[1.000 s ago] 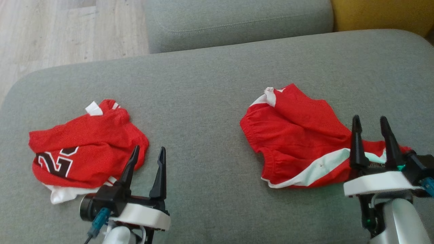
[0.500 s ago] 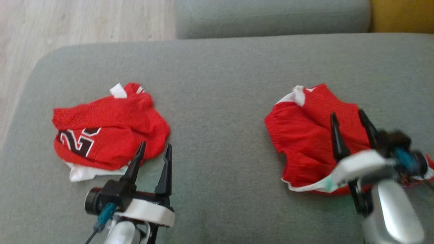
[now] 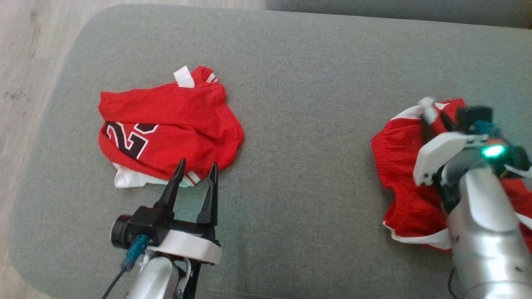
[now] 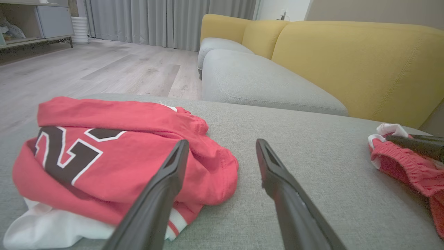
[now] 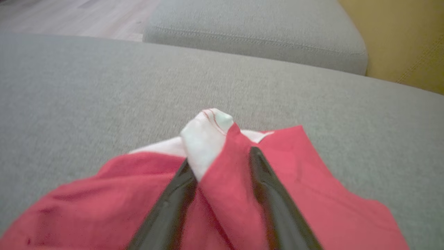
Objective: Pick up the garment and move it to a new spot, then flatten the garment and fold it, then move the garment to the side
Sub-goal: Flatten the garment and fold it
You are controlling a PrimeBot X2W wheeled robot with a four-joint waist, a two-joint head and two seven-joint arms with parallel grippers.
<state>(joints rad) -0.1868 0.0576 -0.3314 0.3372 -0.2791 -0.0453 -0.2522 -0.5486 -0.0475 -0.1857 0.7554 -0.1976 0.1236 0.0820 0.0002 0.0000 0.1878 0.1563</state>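
From my station, the left gripper [image 3: 198, 162] sat low on the left. Its silver left forearm [image 3: 151, 280] rose from the bottom edge, and its two dark fingers pointed forward, spread wide with nothing between them. The right forearm [image 3: 482, 232] slanted up from the lower right corner and reached farther out than the left. A green light [image 3: 493, 150] glowed on its wrist. The right gripper [image 5: 222, 156] pitched downward, its fingers set closer together than the left's. A fold of the garment [image 5: 222, 194] stood between them, touching both fingers. I couldn't tell whether it was truly clamped.
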